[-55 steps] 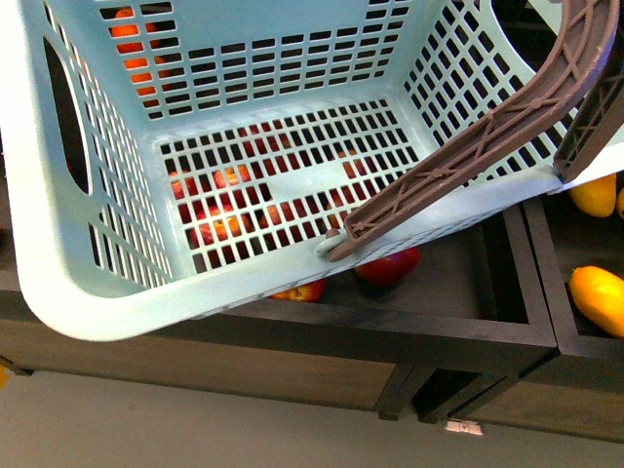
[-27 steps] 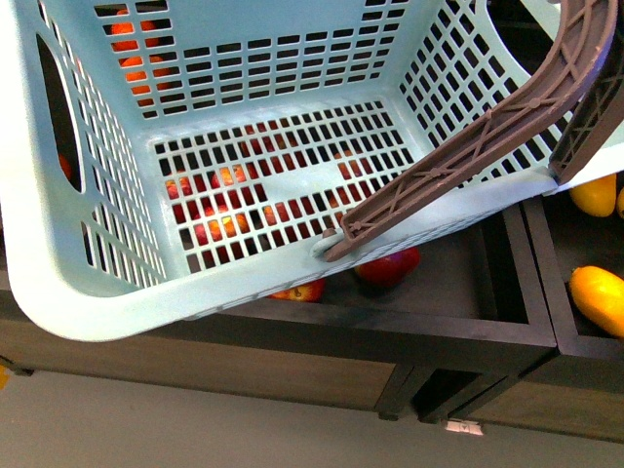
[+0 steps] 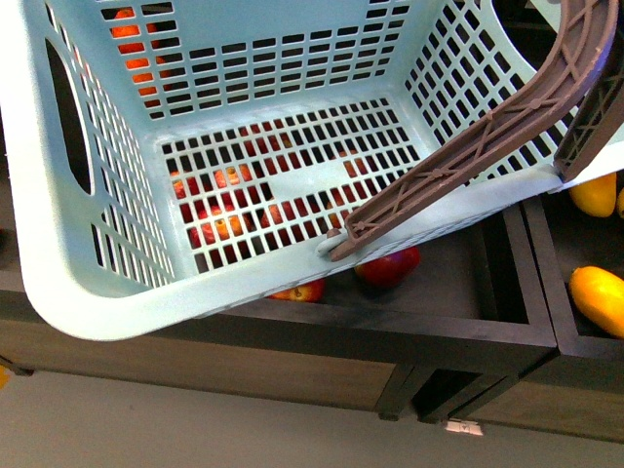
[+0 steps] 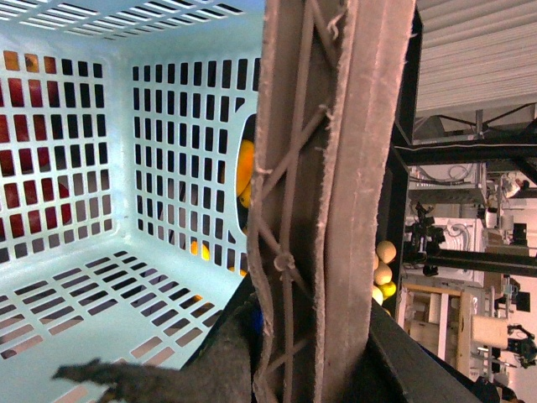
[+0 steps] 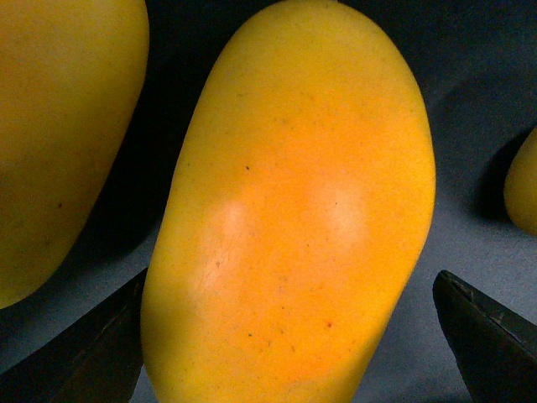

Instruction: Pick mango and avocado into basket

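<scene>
Front view: the basket (image 3: 88, 292) fills most of the frame, tilted. Its brown handle (image 3: 487, 136) lies across the near right rim. Red apples (image 3: 388, 265) show through the slotted floor and under the near edge, lying in a dark wooden bin (image 3: 468, 327). Past a divider, in the next compartment to the right, lie two yellow-orange fruits (image 3: 597, 297). Neither arm shows here.

Left wrist view: the handle is very close to the lens, with the basket's slotted walls beyond it. A dark frayed patch (image 4: 126, 378) sits near the handle's base and is possibly a finger pad. The view is too tight to tell how the left pincer stands.

Right wrist view: the mango (image 5: 294, 193) lies on the dark grey floor of its compartment, directly under the camera. The right pincer (image 5: 285, 344) is spread wide, with one dark fingertip (image 5: 84, 353) at the mango's side and the other standing clear of it. It is not gripping. A second yellow fruit (image 5: 59, 126) lies just beside the mango, and a third (image 5: 524, 185) shows at the frame edge.
</scene>
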Controlling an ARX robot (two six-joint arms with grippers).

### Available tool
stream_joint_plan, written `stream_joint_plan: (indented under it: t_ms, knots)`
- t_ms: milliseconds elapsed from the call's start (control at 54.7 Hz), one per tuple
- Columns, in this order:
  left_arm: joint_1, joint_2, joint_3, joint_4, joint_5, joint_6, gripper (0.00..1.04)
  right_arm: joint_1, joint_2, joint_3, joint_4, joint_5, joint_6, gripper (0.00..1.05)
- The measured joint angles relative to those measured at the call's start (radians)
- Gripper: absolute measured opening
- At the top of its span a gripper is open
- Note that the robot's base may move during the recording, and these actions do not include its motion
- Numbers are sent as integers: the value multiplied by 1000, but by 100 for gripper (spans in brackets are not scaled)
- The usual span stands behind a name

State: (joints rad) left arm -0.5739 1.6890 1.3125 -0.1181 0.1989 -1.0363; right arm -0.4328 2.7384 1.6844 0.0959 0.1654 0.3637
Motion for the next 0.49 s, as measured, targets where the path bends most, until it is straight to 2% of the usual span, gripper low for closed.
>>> stream_joint_plan:
  t_ms: [219,493]
  knots:
    - [0,0,0,0,0,0,19,0,4,0,0,-1,3,63]
    - [0,0,0,0,0,0,19,-5,2,-14,21,-19,7,59]
